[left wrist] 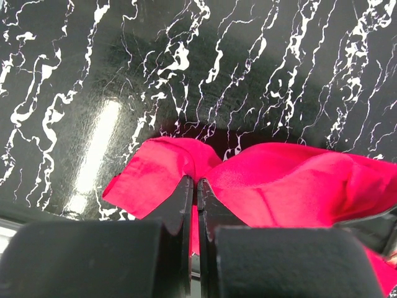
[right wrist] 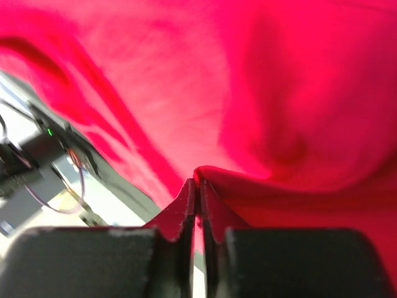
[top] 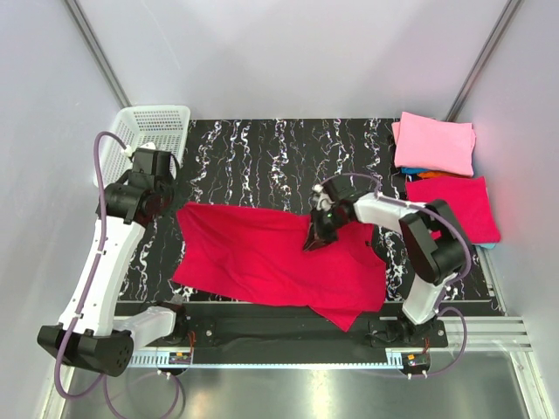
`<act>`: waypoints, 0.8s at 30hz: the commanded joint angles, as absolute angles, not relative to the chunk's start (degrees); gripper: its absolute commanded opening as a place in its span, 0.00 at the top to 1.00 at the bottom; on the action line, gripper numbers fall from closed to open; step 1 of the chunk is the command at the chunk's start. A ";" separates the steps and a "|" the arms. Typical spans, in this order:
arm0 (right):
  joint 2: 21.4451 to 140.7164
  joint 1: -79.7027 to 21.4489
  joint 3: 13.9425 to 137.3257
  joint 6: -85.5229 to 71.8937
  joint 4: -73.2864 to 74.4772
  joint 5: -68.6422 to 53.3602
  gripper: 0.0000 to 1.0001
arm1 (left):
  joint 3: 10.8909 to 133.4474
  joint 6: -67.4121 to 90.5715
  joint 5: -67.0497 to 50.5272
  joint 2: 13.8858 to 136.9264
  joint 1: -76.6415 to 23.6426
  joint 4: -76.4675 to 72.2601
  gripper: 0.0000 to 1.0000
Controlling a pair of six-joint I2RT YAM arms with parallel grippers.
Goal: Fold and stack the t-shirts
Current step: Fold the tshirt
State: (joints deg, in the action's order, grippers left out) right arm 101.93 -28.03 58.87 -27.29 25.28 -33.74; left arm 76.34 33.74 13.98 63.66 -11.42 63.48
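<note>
A crimson t-shirt (top: pixel 271 262) lies spread and rumpled across the middle of the black marbled table. My left gripper (top: pixel 177 209) is shut on its far-left corner; in the left wrist view the closed tips (left wrist: pixel 196 182) pinch a raised bunch of the red cloth (left wrist: pixel 285 186). My right gripper (top: pixel 313 237) is shut on a fold near the shirt's far edge, and in the right wrist view its tips (right wrist: pixel 198 184) clamp a ridge of the red cloth (right wrist: pixel 248 93). At the far right sit folded t-shirts: a pink one (top: pixel 434 144) and a crimson one (top: pixel 454 205), with blue and orange edges between them.
A white mesh basket (top: pixel 148 131) stands at the far left corner, just behind my left arm. The right arm's base (top: pixel 419 305) is close to the shirt's near right corner, which hangs over the table's front edge (top: pixel 262 310).
</note>
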 commanded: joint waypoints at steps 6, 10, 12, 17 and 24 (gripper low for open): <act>92.12 -33.40 59.06 -31.99 24.86 -23.66 0.62 | 75.06 33.75 16.08 62.67 -11.51 61.00 1.00; 88.86 -33.40 60.47 -31.21 28.73 -15.57 0.59 | 74.97 33.57 16.79 62.58 -11.43 61.08 1.00; 88.77 -33.40 60.91 -31.03 29.52 -13.37 0.60 | 74.80 33.49 16.96 62.49 -11.51 61.00 1.00; 91.84 -33.40 62.05 -29.80 31.11 -9.86 0.62 | 74.53 33.49 17.14 62.49 -11.43 61.00 1.00; 90.53 -33.49 60.82 -29.88 34.36 -3.26 0.66 | 74.44 33.31 17.14 62.67 -11.43 61.08 1.00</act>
